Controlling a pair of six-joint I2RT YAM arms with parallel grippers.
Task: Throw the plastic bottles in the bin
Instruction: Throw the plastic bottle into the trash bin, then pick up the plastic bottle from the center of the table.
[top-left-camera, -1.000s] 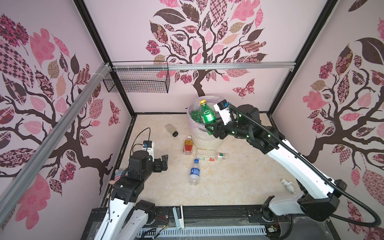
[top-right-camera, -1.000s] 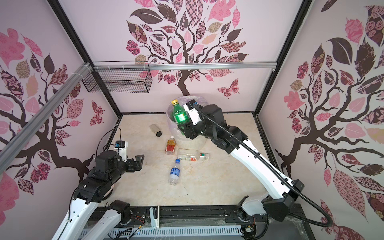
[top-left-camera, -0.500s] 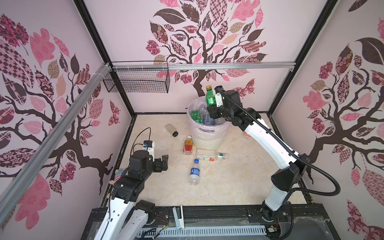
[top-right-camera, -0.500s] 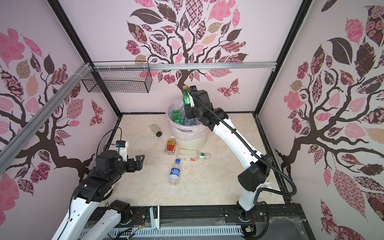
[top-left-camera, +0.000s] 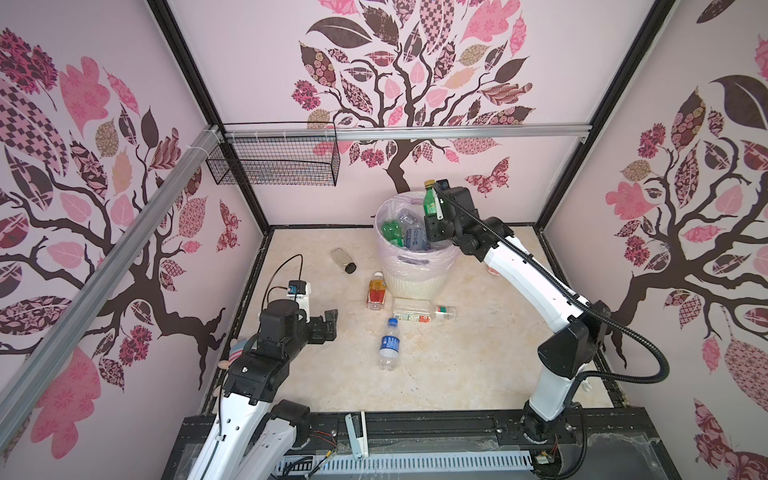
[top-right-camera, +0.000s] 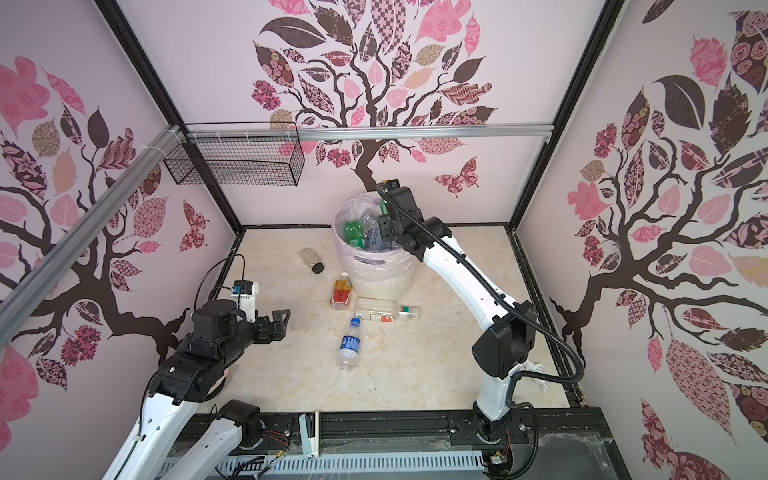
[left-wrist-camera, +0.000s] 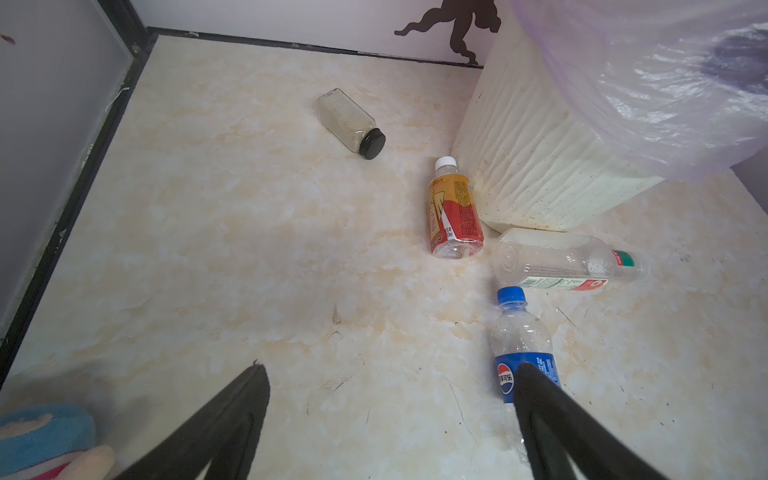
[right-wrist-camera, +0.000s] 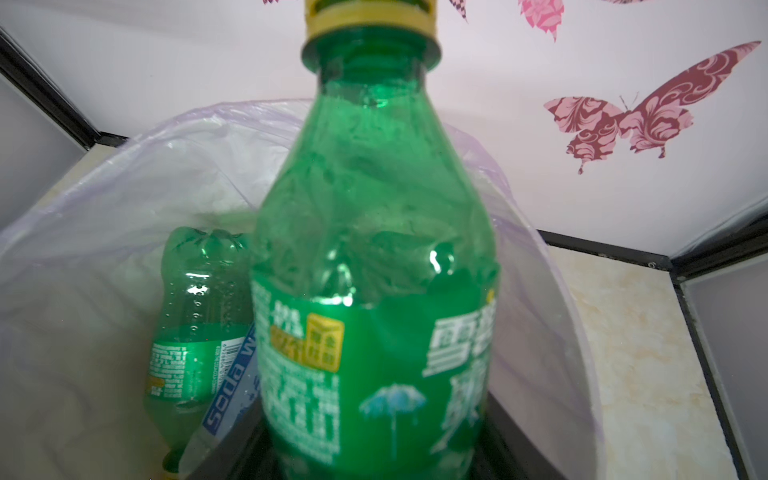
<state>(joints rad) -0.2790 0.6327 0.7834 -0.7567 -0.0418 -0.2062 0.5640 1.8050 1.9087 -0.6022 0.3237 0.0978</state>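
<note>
left arm folded low near its base, forearm level. left tool (top-left-camera: 329, 325) hangs well above the desk, aimed toward the middle, jaws spread wide, nothing between them. right arm stretched long toward the back wall, wrist raised. right tool (top-left-camera: 432, 202) points up, jaws clamped on a green bottle (right-wrist-camera: 374, 270), held upright, cap on top.
</note>
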